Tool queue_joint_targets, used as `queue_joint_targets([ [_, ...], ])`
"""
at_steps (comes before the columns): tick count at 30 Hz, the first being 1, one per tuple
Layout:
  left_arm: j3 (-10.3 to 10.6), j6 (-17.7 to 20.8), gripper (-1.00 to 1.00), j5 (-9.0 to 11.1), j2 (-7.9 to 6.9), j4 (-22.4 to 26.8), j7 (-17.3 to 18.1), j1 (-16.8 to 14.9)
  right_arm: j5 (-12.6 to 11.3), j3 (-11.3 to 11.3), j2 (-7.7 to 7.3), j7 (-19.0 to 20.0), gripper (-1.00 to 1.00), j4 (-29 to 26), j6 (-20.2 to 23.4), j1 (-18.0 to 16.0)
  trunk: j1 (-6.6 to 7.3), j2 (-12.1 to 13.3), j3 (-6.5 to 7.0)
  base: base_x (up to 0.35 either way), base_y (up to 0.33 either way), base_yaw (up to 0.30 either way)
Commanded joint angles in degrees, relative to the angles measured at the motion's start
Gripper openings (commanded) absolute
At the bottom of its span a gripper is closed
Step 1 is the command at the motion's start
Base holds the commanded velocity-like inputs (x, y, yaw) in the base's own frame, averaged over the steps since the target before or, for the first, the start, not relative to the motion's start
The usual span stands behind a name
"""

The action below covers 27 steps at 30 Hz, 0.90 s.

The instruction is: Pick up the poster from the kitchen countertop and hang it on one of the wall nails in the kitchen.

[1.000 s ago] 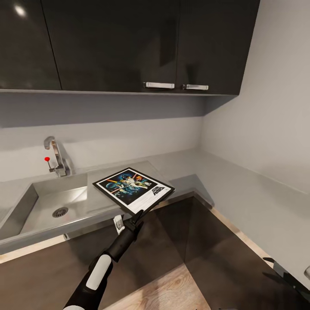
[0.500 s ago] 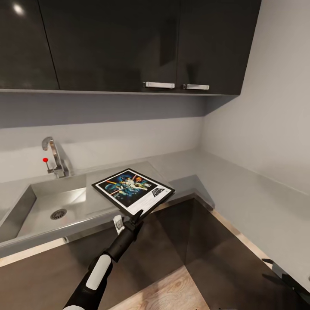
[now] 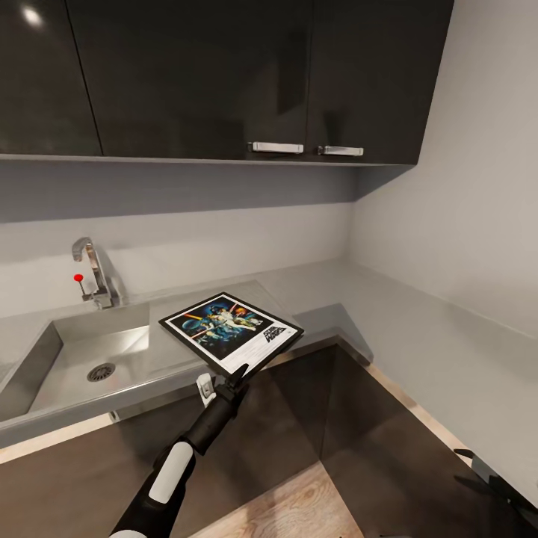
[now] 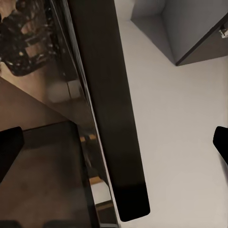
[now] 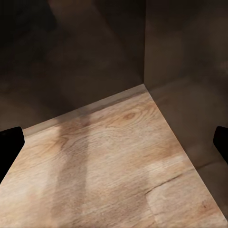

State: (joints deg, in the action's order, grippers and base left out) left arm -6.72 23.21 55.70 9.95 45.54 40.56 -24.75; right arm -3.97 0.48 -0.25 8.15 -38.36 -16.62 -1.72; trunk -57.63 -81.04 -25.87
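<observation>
Reaching up from low in the head view, the left arm (image 3: pixel 168 471) is black with a white patch, and at its end the left gripper (image 3: pixel 233 376) is open around the near edge of the poster (image 3: pixel 230 330). The poster has a black frame, a white border and a dark blue picture, and its logo sits near the right corner. It is nearly flat, face up, and it hangs over the front edge of the kitchen countertop (image 3: pixel 314 295); you cannot tell if its far side touches the top. In the left wrist view the poster's black frame (image 4: pixel 107 109) runs as a long dark bar between the two dark finger tips (image 4: pixel 9 152) at the sides. Low at the right of the head view, a bit of the right gripper (image 3: pixel 489 478) shows as a dark shape, and you cannot tell there if it is spread or pressed together. In the right wrist view its two dark finger tips (image 5: pixel 9 147) sit far apart at the sides, with nothing between them, over a wooden floor (image 5: pixel 118 166) and dark cabinet fronts (image 5: pixel 71 52). Farther back, left of the poster, is the steel sink (image 3: pixel 90 351) with a round drain (image 3: pixel 101 371). Behind the sink stands the tap (image 3: pixel 93 273) with a small red knob (image 3: pixel 78 279). Above it all hang dark wall cupboards (image 3: pixel 224 75) with two silver handles (image 3: pixel 277 147).
</observation>
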Motion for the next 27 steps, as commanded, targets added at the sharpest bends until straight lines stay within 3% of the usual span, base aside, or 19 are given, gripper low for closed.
queue_joint_targets([
  [1,-0.2,0.5,1.00,0.3,0.05,0.0,0.1,0.0,-0.4,0.0,-0.02,0.3,1.00,0.1,-0.2,0.0,0.00,0.0,-0.06,0.000,0.000,0.000],
  [27,-0.2,0.5,1.00,0.3,0.05,0.0,0.0,0.0,-0.4,0.1,-0.02,0.3,1.00,0.1,-0.2,0.0,0.00,0.0,-0.06,0.022,0.000,0.000],
])
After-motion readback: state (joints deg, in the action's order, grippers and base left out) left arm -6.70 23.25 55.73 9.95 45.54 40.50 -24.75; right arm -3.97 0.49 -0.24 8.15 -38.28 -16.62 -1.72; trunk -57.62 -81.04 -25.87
